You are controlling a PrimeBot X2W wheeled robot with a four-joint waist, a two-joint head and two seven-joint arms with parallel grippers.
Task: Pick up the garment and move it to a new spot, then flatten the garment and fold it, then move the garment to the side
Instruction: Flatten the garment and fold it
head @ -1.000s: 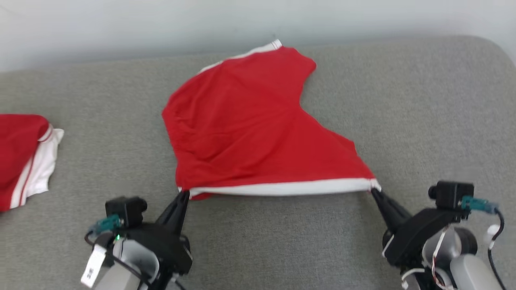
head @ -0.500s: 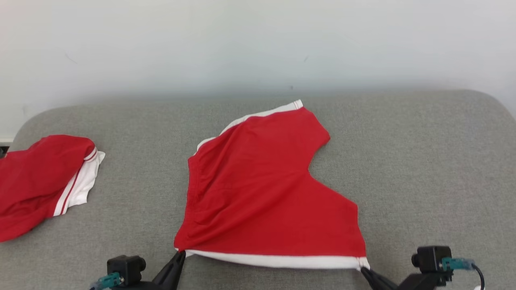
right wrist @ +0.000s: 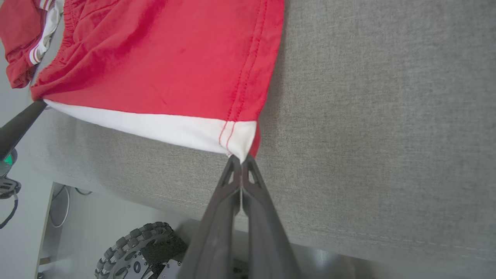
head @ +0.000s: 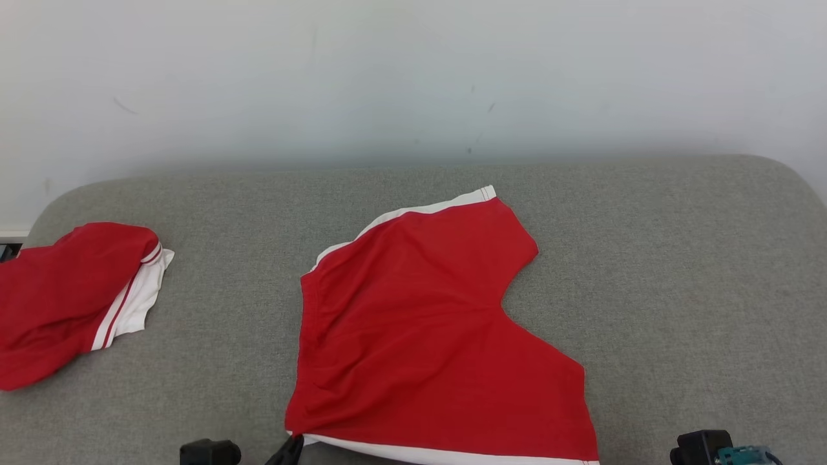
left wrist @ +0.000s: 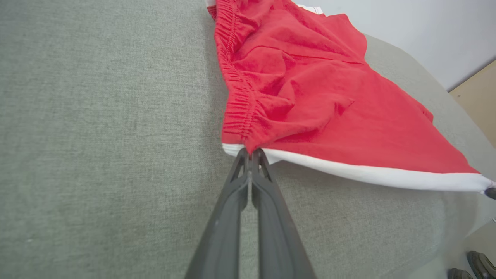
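Observation:
The garment [head: 420, 336], red shorts with white side bands, lies spread on the grey cushion [head: 678, 290], its white-banded edge towards me. My left gripper [left wrist: 250, 155] is shut on the waistband corner of the garment [left wrist: 310, 104]; its tip [head: 291, 449] shows at the head view's bottom edge. My right gripper [right wrist: 241, 161] is shut on the white hem corner of the garment [right wrist: 174, 66], close to the cushion's near edge. The white band is stretched between the two grips.
A second red and white garment [head: 64, 297] lies crumpled at the cushion's left end. A pale wall [head: 413, 77] stands behind the cushion. Below the cushion's near edge the right wrist view shows my wheeled base [right wrist: 131, 248] and the floor.
The head view has tilted up, showing more wall, and both grippers have slid to its bottom edge. The garment lies flatter, both corners still held.

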